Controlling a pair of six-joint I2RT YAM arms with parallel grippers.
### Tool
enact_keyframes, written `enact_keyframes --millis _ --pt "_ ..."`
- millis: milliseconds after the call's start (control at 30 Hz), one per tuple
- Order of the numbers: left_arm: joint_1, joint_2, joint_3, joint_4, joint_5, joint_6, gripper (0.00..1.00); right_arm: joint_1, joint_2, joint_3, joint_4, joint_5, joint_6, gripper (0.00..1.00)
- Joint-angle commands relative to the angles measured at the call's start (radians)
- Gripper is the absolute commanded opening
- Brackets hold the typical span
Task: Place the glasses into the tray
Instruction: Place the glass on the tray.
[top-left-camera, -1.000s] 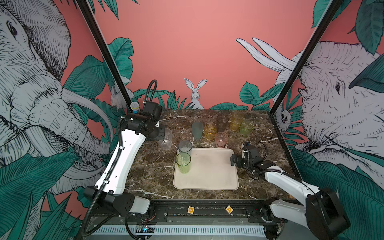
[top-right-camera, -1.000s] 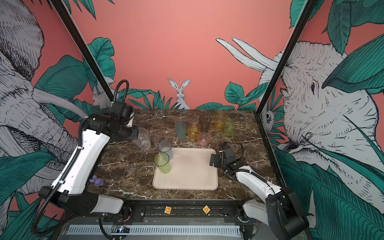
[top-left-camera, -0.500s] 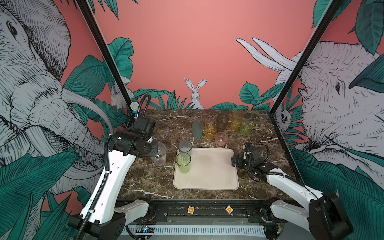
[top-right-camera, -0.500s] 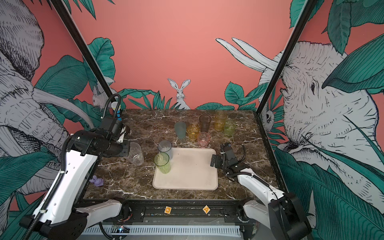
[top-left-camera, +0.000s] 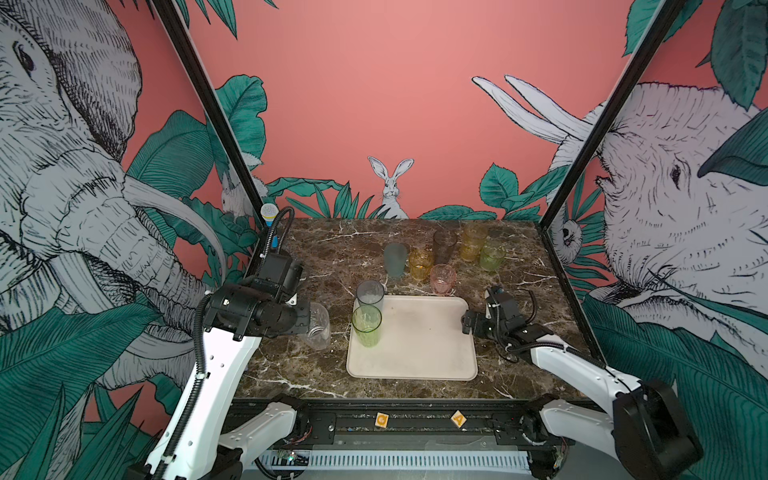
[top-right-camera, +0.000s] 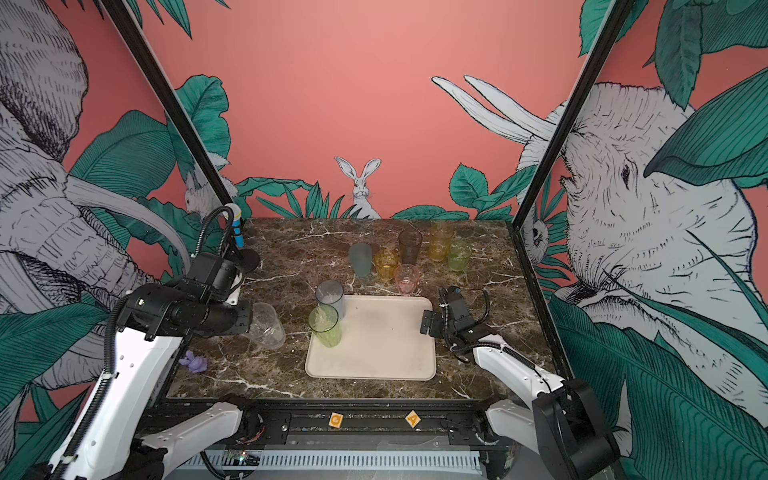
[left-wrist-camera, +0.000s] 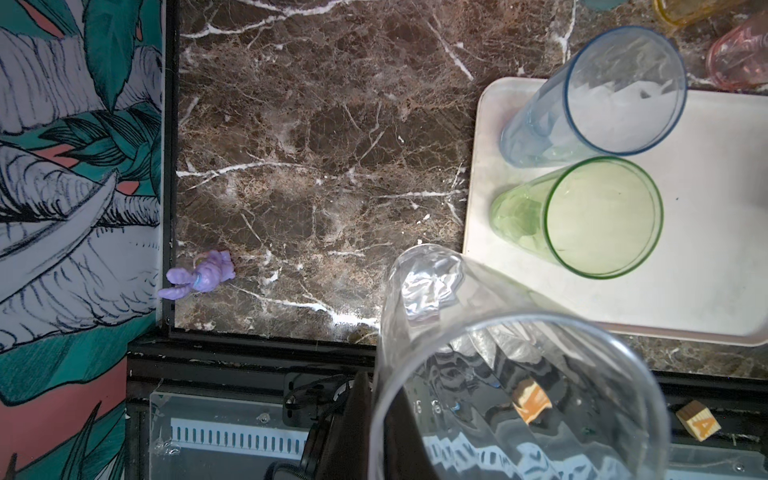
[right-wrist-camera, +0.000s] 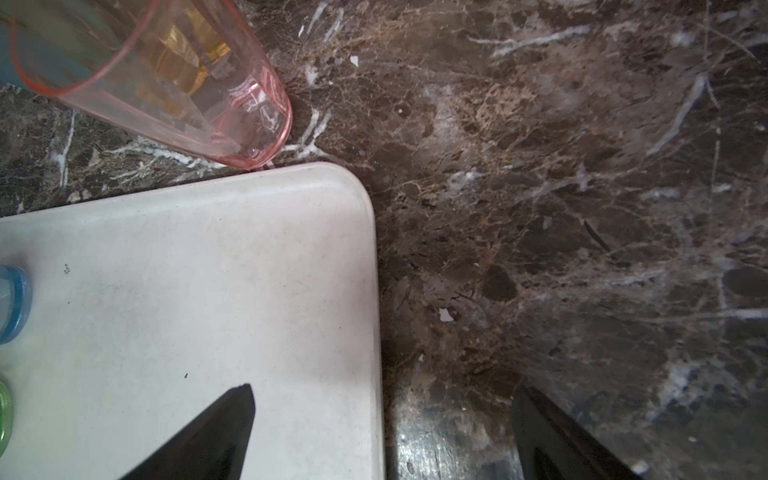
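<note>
The left gripper (top-right-camera: 248, 320) partly hides the clear glass (top-right-camera: 269, 327) it clamps by the wall. The wrist view shows one dark finger (left-wrist-camera: 353, 419) on each side of the wall and cuts the glass off. The glass is tilted over the table (top-left-camera: 316, 257), just off the tray's (top-left-camera: 415, 345) left edge. A grey glass (top-left-camera: 370, 293) and a green glass (top-left-camera: 366, 328) stand in the tray's far left corner (whether they touch is unclear). A pink glass (top-left-camera: 443, 279) stands just beyond the tray's far edge, with five other glasses (top-left-camera: 444, 245) behind it. The right gripper (right-wrist-camera: 384, 390) is empty and sits low, its jaws wide apart across the tray's right edge.
</note>
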Motion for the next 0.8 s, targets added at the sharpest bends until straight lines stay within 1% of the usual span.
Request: enact_keyframes --millis 0,167,267,500,767 --pt "-0.031 -0.034 -0.028 -0.032 0.008 -0.053 0.0 -0.003 0.008 0.019 0.021 -0.005 0.003 0.99" --pt "-0.158 -0.047 -0.08 -0.024 -0.031 -0.141 0.0 -0.004 0.005 0.018 0.022 -0.007 0.002 0.99" --pt "-0.205 -0.052 -0.101 -0.017 -0.036 -0.177 0.0 -0.004 0.001 0.015 0.02 -0.005 0.003 0.99" --pt "-0.247 -0.096 -0.155 -0.005 -0.026 -0.227 0.0 -0.003 -0.01 0.012 0.021 0.0 0.006 0.99" --pt "-0.274 -0.146 -0.219 0.02 -0.014 -0.262 0.0 -0.004 -0.004 0.016 0.018 0.001 0.006 0.99"
